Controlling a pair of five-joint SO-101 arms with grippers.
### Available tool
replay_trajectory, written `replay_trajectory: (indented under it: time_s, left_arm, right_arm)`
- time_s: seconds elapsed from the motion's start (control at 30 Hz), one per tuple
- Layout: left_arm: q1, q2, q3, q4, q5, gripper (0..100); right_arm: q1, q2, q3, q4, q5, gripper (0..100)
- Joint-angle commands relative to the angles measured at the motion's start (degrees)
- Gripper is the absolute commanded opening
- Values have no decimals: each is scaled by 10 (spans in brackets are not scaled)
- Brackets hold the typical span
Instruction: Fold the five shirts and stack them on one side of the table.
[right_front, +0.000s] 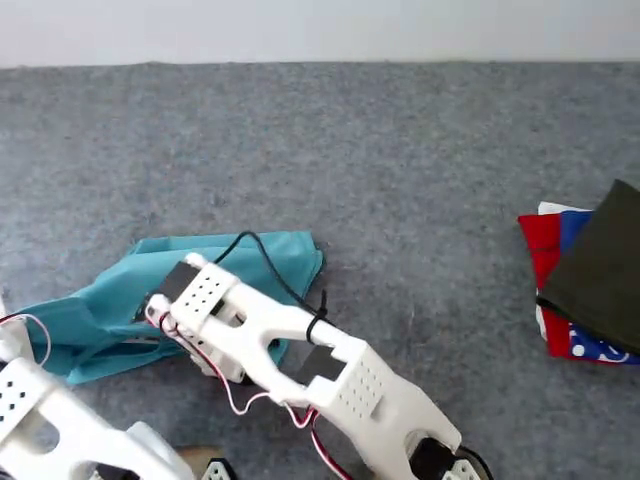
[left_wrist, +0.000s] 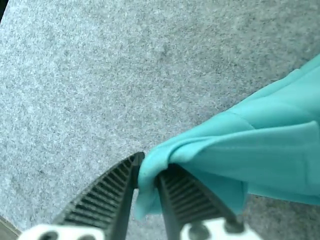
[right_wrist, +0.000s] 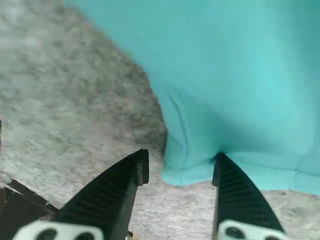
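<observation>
A teal shirt (right_front: 270, 255) lies crumpled on the grey table at the front left. My left gripper (left_wrist: 150, 167) is shut on a bunched fold at the shirt's left end, and the cloth (left_wrist: 260, 145) trails away from its jaws. My right arm (right_front: 300, 345) stretches over the shirt's front part. Its gripper (right_wrist: 181, 157) is open just above the table, with the shirt's stitched hem (right_wrist: 200, 172) lying between the two fingers. The rest of the teal cloth (right_wrist: 225, 75) spreads beyond them.
At the right edge sits a stack of folded shirts, with a dark one (right_front: 600, 265) on top of red (right_front: 540, 240) and blue (right_front: 595, 347) ones. Grey felt (right_front: 380, 140) covers the table's back and middle. My left arm (right_front: 40, 410) stands at the front-left corner.
</observation>
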Motion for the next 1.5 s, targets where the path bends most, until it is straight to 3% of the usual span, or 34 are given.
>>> replay_trajectory:
  time_s: [0.0,0.23,0.4,0.6,1.07,1.47]
  left_arm:
    - [0,-11,-2,-10,0,13]
    - [2,-11,-5,-9,0,13]
    - [47,-13,-26,17,1,13]
    - [139,-13,-131,80,3,13]
    - [281,-8,-383,80,0,13]
    - [355,-8,-582,-19,-1,13]
  right_arm:
    - [52,29,5,-2,-3,214]
    - [68,29,1,-12,-1,5]
    - [99,10,-36,26,28,10]
    - [166,-145,-36,25,89,10]
    - [339,-496,-39,18,214,10]
    - [460,-738,-39,-153,332,10]
